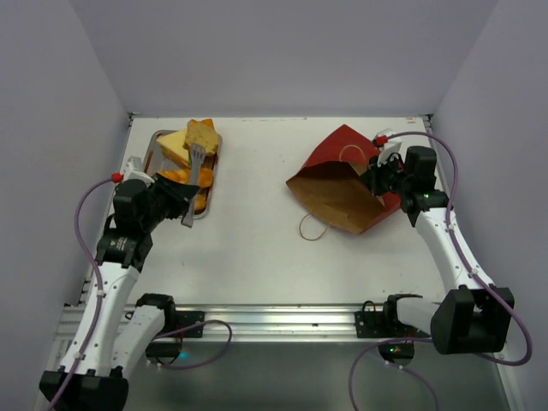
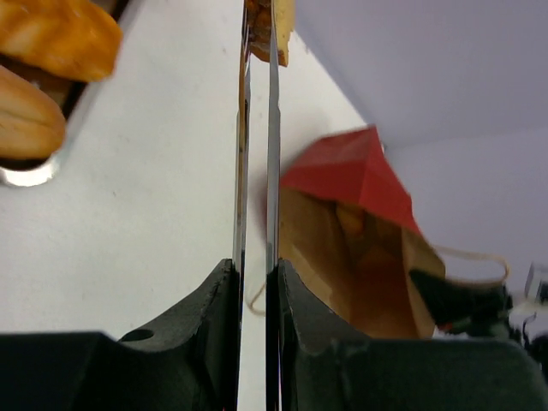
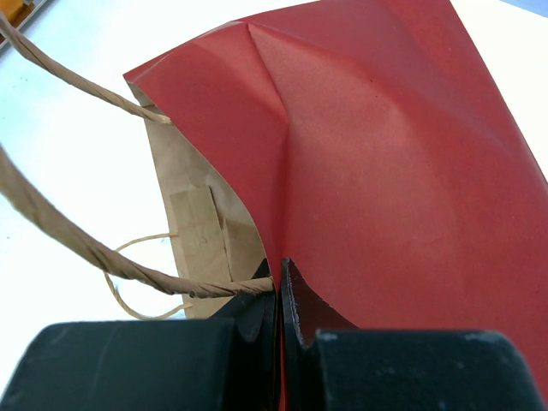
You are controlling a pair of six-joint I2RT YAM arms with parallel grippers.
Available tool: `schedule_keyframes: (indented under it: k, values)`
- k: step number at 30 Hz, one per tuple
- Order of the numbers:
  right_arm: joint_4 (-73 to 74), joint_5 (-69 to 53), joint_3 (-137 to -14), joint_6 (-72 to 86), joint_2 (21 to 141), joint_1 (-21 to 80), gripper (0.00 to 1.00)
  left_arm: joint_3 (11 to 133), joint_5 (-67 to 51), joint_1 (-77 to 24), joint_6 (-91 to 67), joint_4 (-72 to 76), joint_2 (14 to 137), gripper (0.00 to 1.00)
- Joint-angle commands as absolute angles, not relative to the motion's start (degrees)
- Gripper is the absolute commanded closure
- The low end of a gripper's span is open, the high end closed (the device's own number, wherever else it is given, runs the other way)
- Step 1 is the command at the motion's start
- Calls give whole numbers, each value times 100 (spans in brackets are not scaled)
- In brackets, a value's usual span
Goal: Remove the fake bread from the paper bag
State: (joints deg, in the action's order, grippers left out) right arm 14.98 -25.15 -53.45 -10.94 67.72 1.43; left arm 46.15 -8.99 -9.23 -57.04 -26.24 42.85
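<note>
Your left gripper (image 1: pixel 197 156) is clamped on grey tongs, their thin arms pinching a bread slice on edge. It hangs well apart from the paper bag (image 1: pixel 338 195), over the steel tray (image 1: pixel 209 208), which sits across the table from the bag on the left arm's side. The tray holds more fake bread: a pale yellow wedge (image 1: pixel 174 145) and orange pieces (image 1: pixel 181 177). Judge several pieces out already, and this slice clear of the bag but not yet let go. Your right gripper (image 3: pixel 281 272) is clenched on the bag's red wall at the rim, on the side away from the tray. The bag lies on its side, mouth gaping toward the tray and the near edge, brown lining showing. One string handle (image 1: pixel 310 229) loops onto the table just in front of the mouth. The left wrist view shows an orange-brown patch (image 2: pixel 351 224) deep in the bag, and you cannot tell whether it is another piece or only lining. Left to do, by my read: set the slice down, release, check inside the bag. Surface: plain white matte table (image 1: pixel 257 257). Room: pale grey walls (image 1: pixel 282 51) close in behind the bag and on both sides of it.
</note>
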Motion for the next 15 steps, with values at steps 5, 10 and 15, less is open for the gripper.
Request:
schedule_keyframes:
  k: [5, 10, 15]
  values:
    - [1380, -2725, -5467, -1020, 6706, 123, 100, 3921, -2285, 1299, -6696, -424, 4640, 100]
    - [1389, -2742, -5476, -1019, 6750, 123, 100, 3394, -2435, 1819, -7048, 517, 4921, 100]
    - [1398, -2716, -5467, -1028, 6750, 132, 100, 2962, -2768, 2074, -7260, 1483, 5412, 100]
